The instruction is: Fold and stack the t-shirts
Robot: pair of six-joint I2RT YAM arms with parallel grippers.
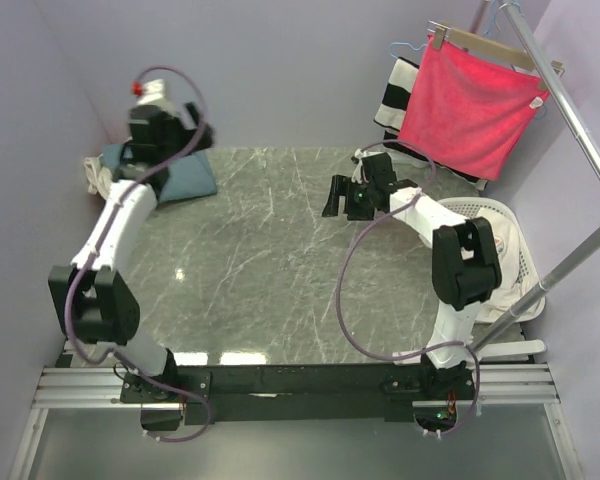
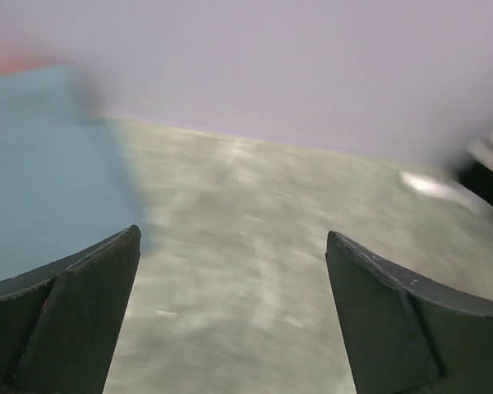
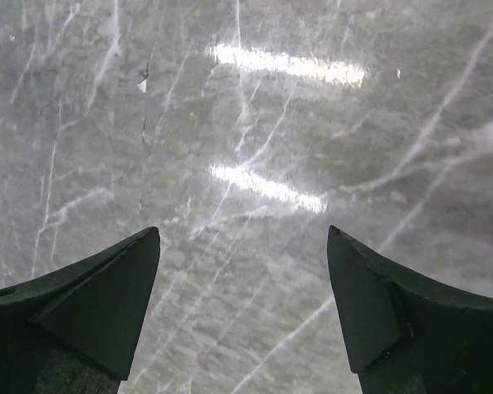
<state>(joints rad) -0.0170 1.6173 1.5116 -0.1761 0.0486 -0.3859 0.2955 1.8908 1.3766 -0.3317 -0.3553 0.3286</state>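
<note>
Your left gripper (image 2: 232,236) and right gripper (image 3: 243,233) gape empty; the folded blue-grey shirt (image 1: 186,180) looks stacked, so next you fetch another shirt.

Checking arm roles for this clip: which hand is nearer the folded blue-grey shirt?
Left. The left hand hangs at the blue-grey shirt's edge, far left; the right hand is across the table, over bare marble.

We see a grey marble table (image 1: 280,260) at centre. At two o'clock, a pink-red towel (image 1: 470,105) hangs from a wooden hanger (image 1: 480,40) beside a metal rail (image 1: 570,110), partly covering a black-and-white striped cloth (image 1: 395,95). At three o'clock stands a white basket (image 1: 520,262).
</note>
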